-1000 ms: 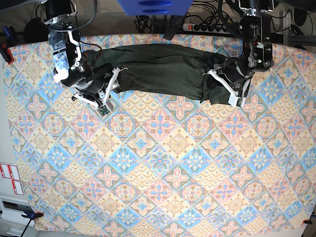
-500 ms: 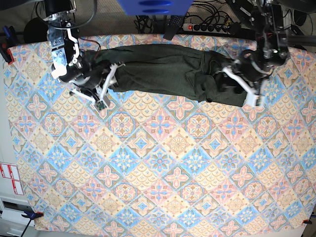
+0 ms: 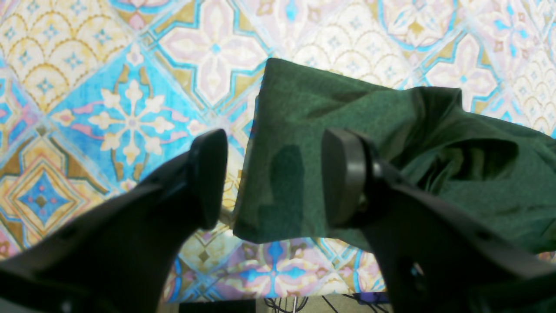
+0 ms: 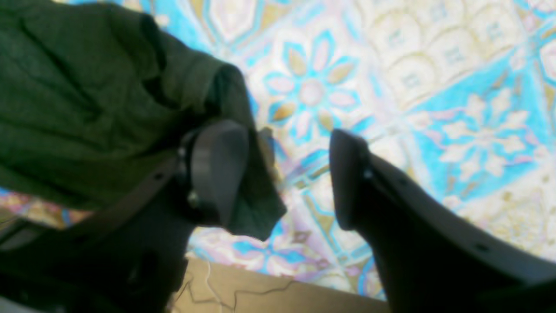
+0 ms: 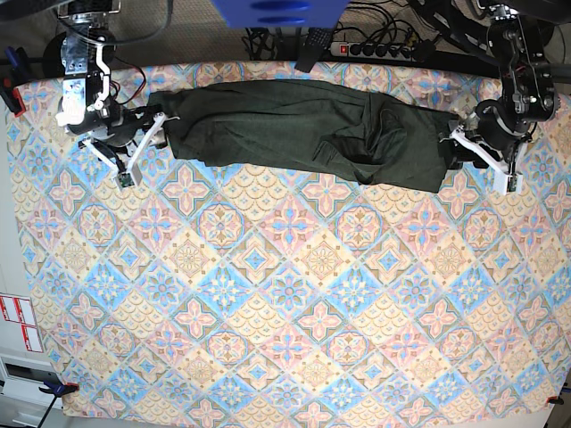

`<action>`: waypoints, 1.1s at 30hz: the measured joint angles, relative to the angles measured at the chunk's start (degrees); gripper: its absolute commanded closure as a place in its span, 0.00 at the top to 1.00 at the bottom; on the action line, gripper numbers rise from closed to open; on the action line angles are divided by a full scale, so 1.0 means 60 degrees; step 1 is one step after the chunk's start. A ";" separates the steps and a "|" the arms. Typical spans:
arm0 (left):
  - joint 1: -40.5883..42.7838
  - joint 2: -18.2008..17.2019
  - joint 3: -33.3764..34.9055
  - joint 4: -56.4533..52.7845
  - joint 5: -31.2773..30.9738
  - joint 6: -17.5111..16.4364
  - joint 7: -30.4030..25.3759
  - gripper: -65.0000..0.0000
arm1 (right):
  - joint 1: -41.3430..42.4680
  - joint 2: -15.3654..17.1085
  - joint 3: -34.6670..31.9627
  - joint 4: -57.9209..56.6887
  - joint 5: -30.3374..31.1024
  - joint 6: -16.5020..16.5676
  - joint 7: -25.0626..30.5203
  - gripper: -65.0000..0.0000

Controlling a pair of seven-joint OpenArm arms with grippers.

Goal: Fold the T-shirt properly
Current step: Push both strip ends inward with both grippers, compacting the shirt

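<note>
The T-shirt (image 5: 308, 134) is laid as a long band across the far edge of the patterned cloth (image 5: 285, 312). Both the left gripper (image 3: 273, 178) and the right gripper (image 4: 286, 174) are released, nothing being held. Before the next fold, the bunched pocket near the middle is best flattened and the ends squared.

One T-shirt (image 5: 303, 125) is counted, stretched along the far edge of one patterned tablecloth (image 5: 285, 303). Two grippers are seen, the left gripper (image 5: 482, 163) at one end and the right gripper (image 5: 143, 147) at the other. One power strip (image 5: 375, 50) and two red-and-white labels (image 5: 20, 321) are also counted.
</note>
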 measured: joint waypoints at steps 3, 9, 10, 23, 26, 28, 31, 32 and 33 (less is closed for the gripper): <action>-0.0007 0.0018 0.0015 -0.0004 0.0000 0.0000 -0.0004 0.53 | 0.0018 -0.0025 -0.0011 -0.0437 0.0477 0.0025 0.0051 0.53; -0.0033 0.0044 0.0233 -0.0011 0.0000 -0.0058 -0.0004 0.53 | 0.0219 -0.0036 0.0036 -0.1450 0.2047 0.0022 -0.0106 0.53; -0.0033 0.0036 0.0226 -0.0011 0.0004 -0.0055 -0.0004 0.53 | 0.0368 -0.0022 0.0036 -0.1508 0.2182 0.0022 -0.0029 0.53; -0.0040 0.0022 0.0229 -0.0015 0.0000 -0.0036 -0.0004 0.53 | 0.0510 -0.0029 -0.0004 -0.2186 0.2269 0.0022 0.0084 0.53; -0.0033 0.0022 0.0229 -0.0015 0.0000 -0.0033 -0.0004 0.53 | 0.0477 -0.0029 -0.0015 -0.2248 0.2266 0.0025 0.0080 0.53; -0.0033 0.0022 0.0233 -0.0015 -0.0004 -0.0040 -0.0004 0.53 | 0.0477 -0.0036 -0.0015 -0.2317 0.2306 0.0029 0.0084 0.53; -0.0033 0.0022 0.0233 -0.0015 0.0000 -0.0036 -0.0004 0.53 | 0.0535 -0.0018 0.0040 -0.2728 0.2816 0.0313 0.0229 0.53; -0.0033 0.0022 0.0233 -0.0015 0.0000 -0.0036 -0.0004 0.53 | 0.0557 0.0007 0.0047 -0.2830 0.2969 0.0535 0.0244 0.53; -0.0033 0.0022 0.0233 -0.0015 0.0000 -0.0036 -0.0004 0.53 | 0.0572 0.0036 0.0047 -0.2947 0.3126 0.0838 0.0295 0.53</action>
